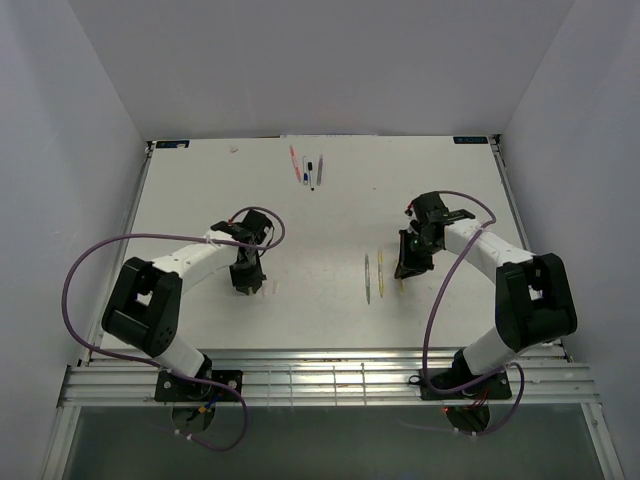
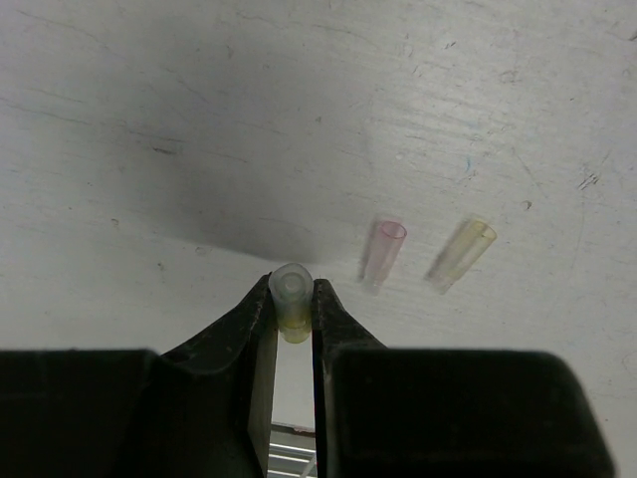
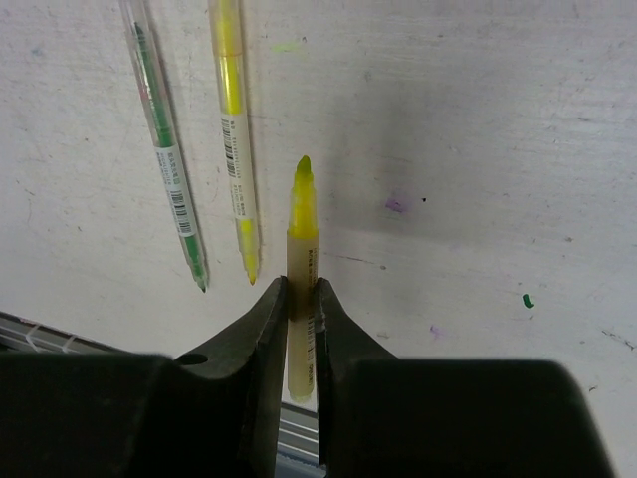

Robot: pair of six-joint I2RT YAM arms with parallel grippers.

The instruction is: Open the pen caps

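Observation:
My left gripper point(image 2: 295, 291) is shut on a short clear yellowish pen cap point(image 2: 292, 304), held just above the table; in the top view it point(image 1: 247, 283) sits left of centre. A pink cap point(image 2: 382, 251) and a yellow cap point(image 2: 461, 252) lie on the table just to its right. My right gripper point(image 3: 302, 291) is shut on an uncapped yellow pen point(image 3: 302, 259), tip pointing away; in the top view it point(image 1: 405, 270) is right of centre. An uncapped green pen point(image 3: 165, 149) and another yellow pen point(image 3: 233, 129) lie to its left.
Several capped pens point(image 1: 308, 168) lie in a group at the far middle of the table. The two uncapped pens point(image 1: 373, 277) lie between my arms. The metal rail point(image 1: 330, 375) runs along the near edge. White walls enclose the table.

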